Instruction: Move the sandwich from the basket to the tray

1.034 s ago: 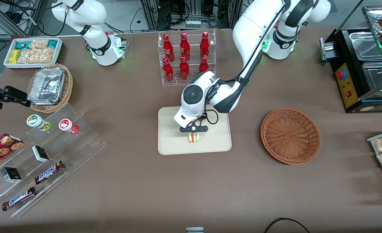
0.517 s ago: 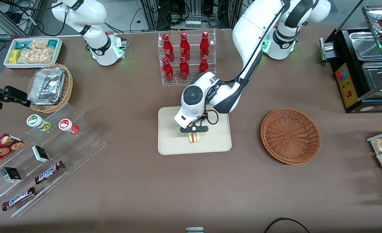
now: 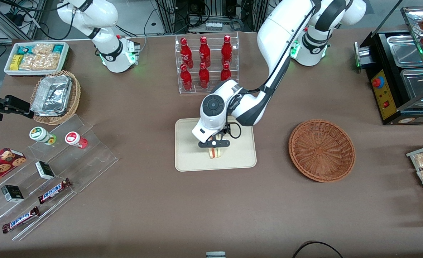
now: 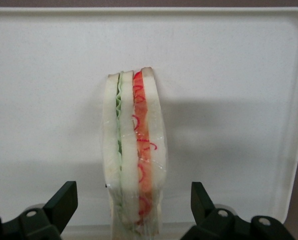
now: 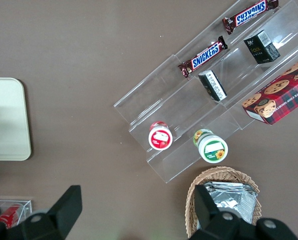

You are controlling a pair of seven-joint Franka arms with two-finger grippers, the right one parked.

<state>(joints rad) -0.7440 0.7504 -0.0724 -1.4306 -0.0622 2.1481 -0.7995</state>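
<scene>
The sandwich (image 3: 215, 153), a clear-wrapped wedge of white bread with red and green filling, stands on its edge on the cream tray (image 3: 190, 157). In the left wrist view the sandwich (image 4: 133, 155) rests on the tray (image 4: 229, 75) between the two black fingertips (image 4: 63, 200), with clear gaps on both sides. My left gripper (image 3: 214, 144) is open, just above the sandwich and not touching it. The reddish-brown wicker basket (image 3: 321, 149) sits empty toward the working arm's end of the table, beside the tray.
A clear rack of red bottles (image 3: 205, 61) stands farther from the camera than the tray. A stepped acrylic shelf with snack bars and cups (image 3: 50, 172), a lighter basket of foil containers (image 3: 55, 96) and a white snack bin (image 3: 35, 57) lie toward the parked arm's end. A black food warmer (image 3: 401, 71) stands at the working arm's end.
The left gripper has stayed almost in place; the sandwich stays standing on the tray.
</scene>
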